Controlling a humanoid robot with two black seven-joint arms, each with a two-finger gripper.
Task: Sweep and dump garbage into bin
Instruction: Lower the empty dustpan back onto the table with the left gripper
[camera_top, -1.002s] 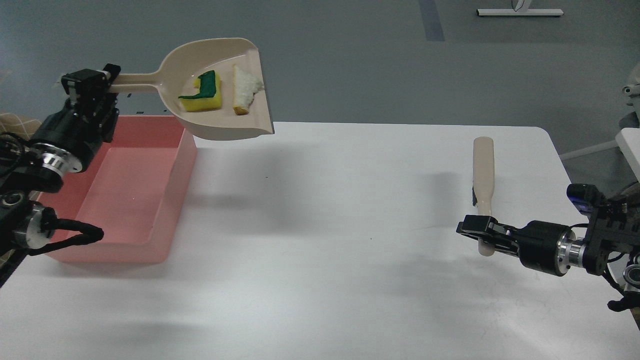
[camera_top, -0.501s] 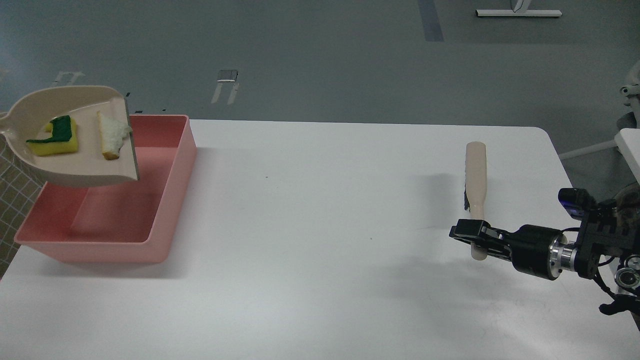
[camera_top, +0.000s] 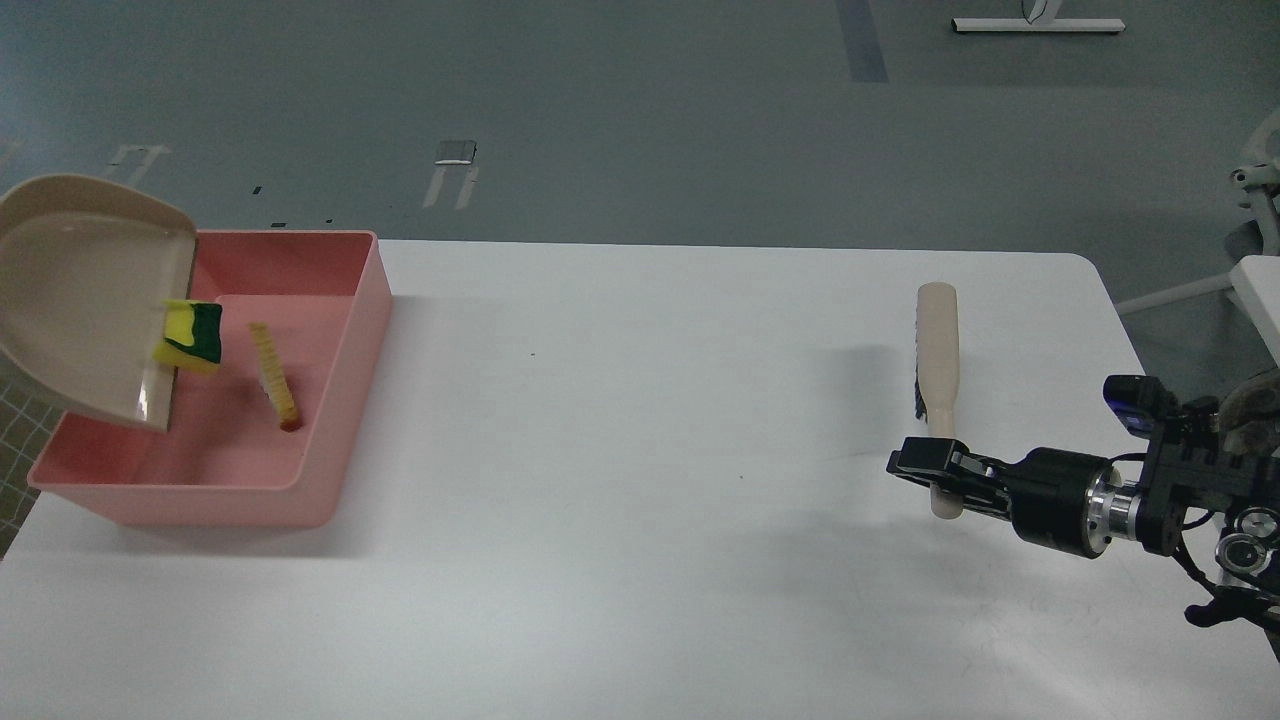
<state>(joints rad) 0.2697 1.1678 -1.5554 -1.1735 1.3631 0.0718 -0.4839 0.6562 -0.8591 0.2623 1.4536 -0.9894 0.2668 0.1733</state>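
Covering most of the view, a white table (camera_top: 640, 520) with rounded far corners stands on a grey floor (camera_top: 640, 110), which carries pale tape marks beyond the far edge. A white frame base (camera_top: 1040, 24) lies on the floor at the top of the view.

At the far left corner sits the bin (camera_top: 340, 400), a pink tub with its long axis running from the near edge toward the far edge. Over its left side a beige dustpan (camera_top: 80, 300) is tipped steeply, its open lip pointing down and to the right into the bin. The sponge piece (camera_top: 192, 337), yellow with a dark green layer, is at the lip of the dustpan, above the bin floor. The foam strip (camera_top: 274, 376) is inside the bin just to the right of the sponge, long axis running roughly near to far; whether it rests on the floor cannot be told.

The left gripper is out of view.

Near the right edge, the right gripper (camera_top: 938, 472) is clamped on the handle of a brush (camera_top: 936, 345), which lies with its long axis toward the far edge, dark bristles on its left side.
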